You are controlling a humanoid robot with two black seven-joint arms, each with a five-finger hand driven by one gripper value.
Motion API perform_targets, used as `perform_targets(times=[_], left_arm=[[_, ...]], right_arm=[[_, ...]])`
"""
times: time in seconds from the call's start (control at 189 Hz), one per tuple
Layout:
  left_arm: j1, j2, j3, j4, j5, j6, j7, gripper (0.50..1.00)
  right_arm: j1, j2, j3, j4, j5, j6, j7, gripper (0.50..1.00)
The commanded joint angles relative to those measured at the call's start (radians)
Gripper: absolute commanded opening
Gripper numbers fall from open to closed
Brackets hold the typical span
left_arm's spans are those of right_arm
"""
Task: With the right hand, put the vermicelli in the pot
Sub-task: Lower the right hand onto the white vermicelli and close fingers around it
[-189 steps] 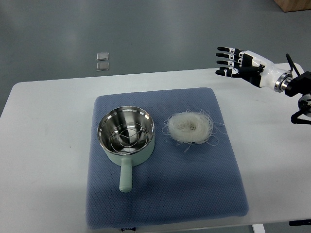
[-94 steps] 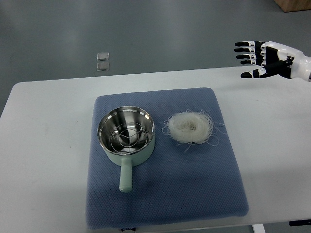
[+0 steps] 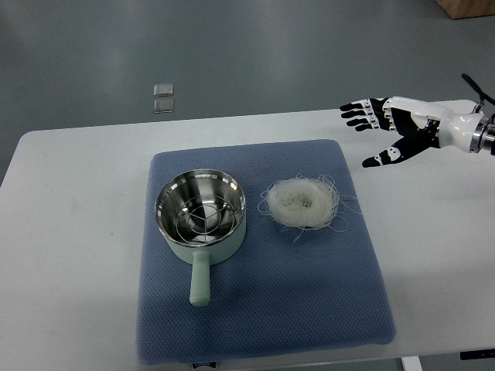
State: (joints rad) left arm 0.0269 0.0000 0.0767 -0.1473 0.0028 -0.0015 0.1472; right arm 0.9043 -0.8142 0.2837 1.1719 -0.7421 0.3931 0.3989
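A pale nest of white vermicelli [image 3: 302,202] lies on the blue mat [image 3: 263,309], just right of the pot. The pot [image 3: 202,216] is light green with a steel inside, a wire rack in its bottom and its handle pointing toward me. My right hand [image 3: 370,136] hovers over the table's far right, up and to the right of the vermicelli and well apart from it. Its fingers [image 3: 357,116] are spread flat, thumb toward the mat, and hold nothing. No left arm shows in the top view.
The white table [image 3: 69,232] carries the mat in its middle. Two small clear squares [image 3: 163,97] lie on the grey floor beyond the table's far edge. A brown box corner [image 3: 468,8] shows at the top right.
My right hand has come back in from the right edge, moving left and down toward the mat, with the palm turned more open. Pot and vermicelli have not moved.
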Motion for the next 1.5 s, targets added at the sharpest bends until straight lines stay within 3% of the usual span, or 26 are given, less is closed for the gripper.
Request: perform_targets(times=[0.0, 0.159, 0.424, 0.81, 1.128, 1.191, 1.446, 1.493], left_arm=[[0.001, 0.0, 0.0, 0.0, 0.0, 0.0, 0.0, 1.0], [0.001, 0.0, 0.0, 0.0, 0.0, 0.0, 0.0, 1.0], [-0.001, 0.0, 0.0, 0.0, 0.0, 0.0, 0.0, 1.0], [0.001, 0.0, 0.0, 0.0, 0.0, 0.0, 0.0, 1.0], [-0.001, 0.0, 0.0, 0.0, 0.0, 0.0, 0.0, 1.0], [0.001, 0.0, 0.0, 0.0, 0.0, 0.0, 0.0, 1.0], [0.001, 0.0, 0.0, 0.0, 0.0, 0.0, 0.0, 1.0], [0.001, 0.0, 0.0, 0.0, 0.0, 0.0, 0.0, 1.0]], right_arm=[[-0.008, 0.015, -0.015, 0.045, -0.077, -0.053, 0.001, 0.926], [-0.028, 0.067, -0.017, 0.052, -0.172, -0.128, -0.012, 0.926], [-0.042, 0.164, -0.031, 0.049, -0.344, -0.289, -0.118, 0.926], [-0.056, 0.316, -0.069, -0.06, -0.399, -0.312, -0.163, 0.924], [-0.073, 0.369, -0.078, -0.118, -0.487, -0.33, -0.189, 0.913], [-0.073, 0.368, -0.078, -0.121, -0.505, -0.333, -0.187, 0.877], [-0.064, 0.357, -0.081, -0.12, -0.531, -0.332, -0.187, 0.5], [-0.061, 0.356, -0.081, -0.12, -0.531, -0.332, -0.187, 0.5]])
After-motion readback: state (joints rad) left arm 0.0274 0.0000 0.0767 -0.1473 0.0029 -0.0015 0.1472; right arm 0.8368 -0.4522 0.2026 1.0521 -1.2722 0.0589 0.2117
